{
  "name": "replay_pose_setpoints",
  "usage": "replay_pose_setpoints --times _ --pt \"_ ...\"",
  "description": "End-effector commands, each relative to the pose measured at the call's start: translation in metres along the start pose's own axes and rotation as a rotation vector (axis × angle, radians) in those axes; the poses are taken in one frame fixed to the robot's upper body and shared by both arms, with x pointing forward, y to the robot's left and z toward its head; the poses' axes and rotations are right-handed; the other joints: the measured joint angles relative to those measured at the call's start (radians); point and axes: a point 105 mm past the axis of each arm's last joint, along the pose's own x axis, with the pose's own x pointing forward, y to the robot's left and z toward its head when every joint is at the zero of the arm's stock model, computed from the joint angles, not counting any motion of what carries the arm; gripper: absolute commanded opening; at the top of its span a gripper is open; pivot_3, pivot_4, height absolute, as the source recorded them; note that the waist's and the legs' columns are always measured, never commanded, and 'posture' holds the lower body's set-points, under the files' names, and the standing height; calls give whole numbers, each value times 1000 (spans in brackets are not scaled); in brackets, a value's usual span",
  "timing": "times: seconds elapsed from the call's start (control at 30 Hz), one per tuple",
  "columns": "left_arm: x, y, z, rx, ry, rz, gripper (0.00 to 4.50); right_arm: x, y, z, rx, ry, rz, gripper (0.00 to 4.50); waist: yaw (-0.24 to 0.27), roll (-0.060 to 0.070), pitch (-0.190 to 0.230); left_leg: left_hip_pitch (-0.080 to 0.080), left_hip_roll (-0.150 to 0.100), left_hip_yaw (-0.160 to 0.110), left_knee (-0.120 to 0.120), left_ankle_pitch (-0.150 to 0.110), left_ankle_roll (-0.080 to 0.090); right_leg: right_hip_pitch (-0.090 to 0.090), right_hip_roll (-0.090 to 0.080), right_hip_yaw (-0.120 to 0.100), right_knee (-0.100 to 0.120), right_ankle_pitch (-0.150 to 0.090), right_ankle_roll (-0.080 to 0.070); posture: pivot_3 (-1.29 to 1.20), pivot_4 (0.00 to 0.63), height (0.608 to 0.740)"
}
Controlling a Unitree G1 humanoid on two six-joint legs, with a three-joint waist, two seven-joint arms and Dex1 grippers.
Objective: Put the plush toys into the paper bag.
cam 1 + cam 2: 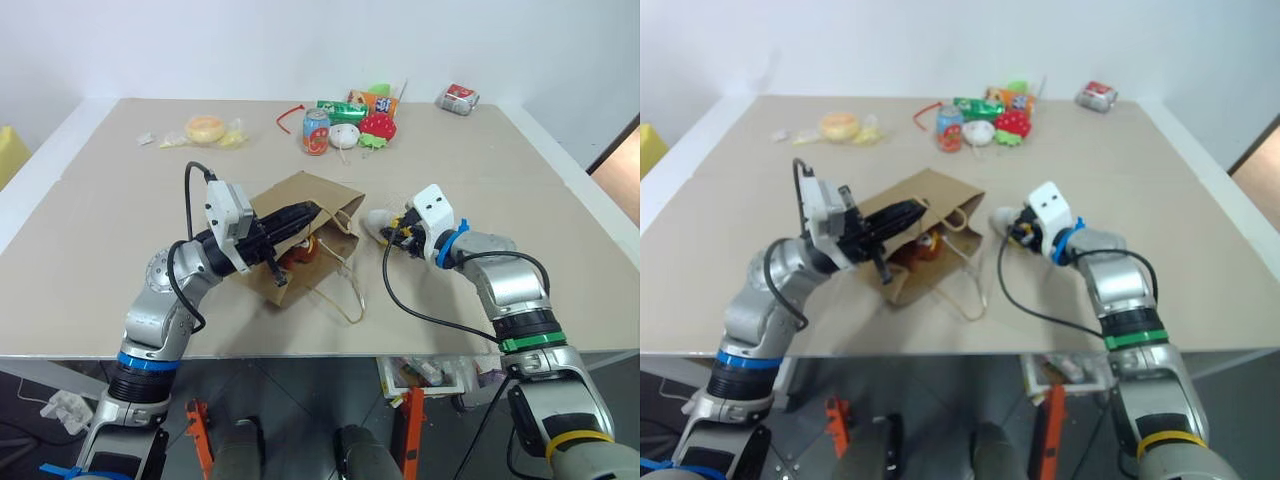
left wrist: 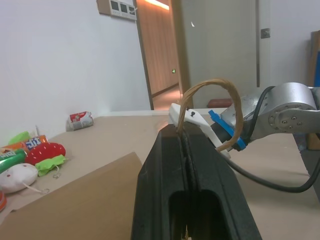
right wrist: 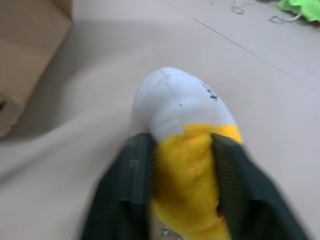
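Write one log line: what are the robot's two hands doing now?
left gripper: shut on brown kraft-paper bag handle | right gripper: closing around yellow-and-white egg-shaped plush toy on table | brown monkey plush: inside bag

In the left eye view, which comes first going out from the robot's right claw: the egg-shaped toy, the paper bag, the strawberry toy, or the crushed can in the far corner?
From the right gripper:
1. Egg-shaped toy, between its fingers.
2. Paper bag, just to its left, mid-table.
3. Strawberry toy, farther back in the pile.
4. Crushed can, at the far right corner.
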Motion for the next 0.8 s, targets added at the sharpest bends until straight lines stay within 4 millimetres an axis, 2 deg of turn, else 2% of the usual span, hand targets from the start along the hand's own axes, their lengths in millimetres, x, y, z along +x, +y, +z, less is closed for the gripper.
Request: replay_pose_setpoints --times 0.03,0.13,0.23,0.3,0.43,0.53,0.6,0.67,0.8 --pt "0 0 13 41 -34 2 0 -4 -13 3 -59 17 -58 199 0 0 0 0 0 0 0 0 0 0 0 0 0 0 0 0 150 740" --pt "0 -1 13 39 -35 2 0 -8 -18 6 -68 6 -76 84 1 0 0 0 0 0 1 0 0 1 0 0 0 0 0 0 150 740" --pt "0 -1 14 37 -36 0 0 -18 -24 14 18 -46 -72 84 3 0 0 0 0 0 1 1 0 1 0 0 0 0 0 0 150 740" --pt "0 -1 14 36 -37 -1 0 -31 -33 22 97 -102 -60 84 4 0 0 0 0 0 1 1 0 1 0 0 0 0 0 0 150 740" --pt "1 -1 13 34 -38 -5 0 -70 -32 35 72 -208 78 84 9 0 0 -1 0 0 0 1 0 1 0 0 0 -2 2 0 150 740" --pt "1 -1 13 34 -38 -7 0 -94 -15 45 60 -239 209 84 4 0 0 -1 0 0 -1 0 -1 0 0 0 0 -2 3 0 150 740" --pt "1 -1 13 33 -38 -9 0 -103 8 50 38 -259 322 84 -3 0 0 0 0 0 -2 0 -1 0 0 0 0 -2 3 0 150 740" --pt "1 -1 13 32 -37 -11 0 -105 25 52 28 -260 390 84 -9 0 0 1 1 -1 -2 0 -1 1 1 0 0 -2 1 0 150 740" --pt "2 -1 13 32 -38 -16 0 -91 64 59 24 -268 495 84 -16 0 0 2 1 -1 0 0 -1 1 1 1 1 0 0 0 150 740"
